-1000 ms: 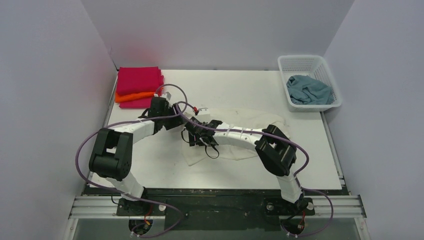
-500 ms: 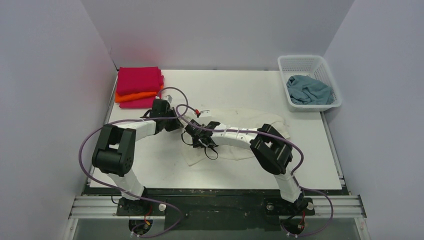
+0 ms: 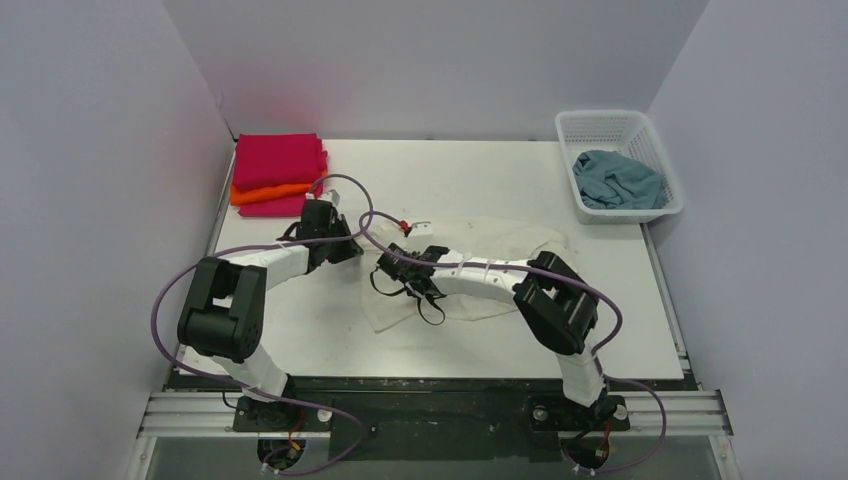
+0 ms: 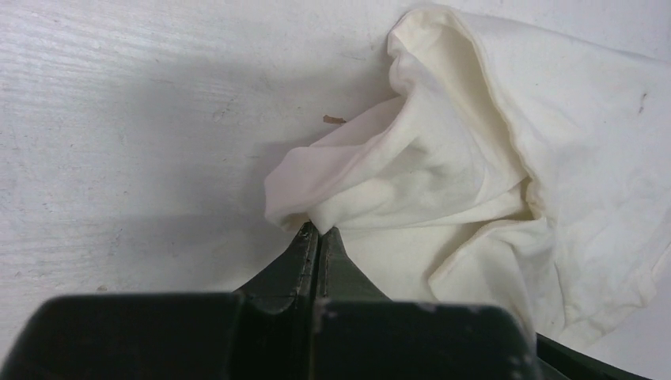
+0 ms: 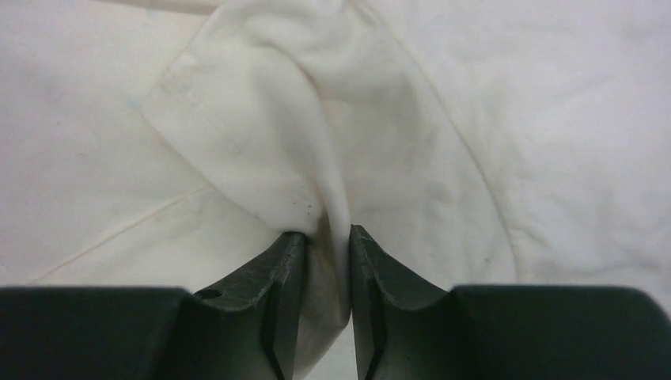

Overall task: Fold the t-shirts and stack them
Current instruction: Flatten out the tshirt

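A cream t-shirt lies spread and rumpled on the white table. My left gripper is at its left edge. In the left wrist view that gripper is shut, pinching a small tip of the cream t-shirt. Just to the right, my right gripper is down on the same shirt. In the right wrist view, the right gripper has closed in on a raised fold of the cream t-shirt that fills the narrow gap. Folded magenta-pink t-shirts with an orange one between them are stacked at the back left.
A white mesh basket stands at the back right with a crumpled grey-blue t-shirt in it. Purple cables loop over both arms near the table's middle. Grey walls enclose the table on three sides.
The left gripper has shut on the shirt's edge. The right jaws have narrowed onto a fold of cloth. Both wrists have shifted slightly over the shirt's left part.
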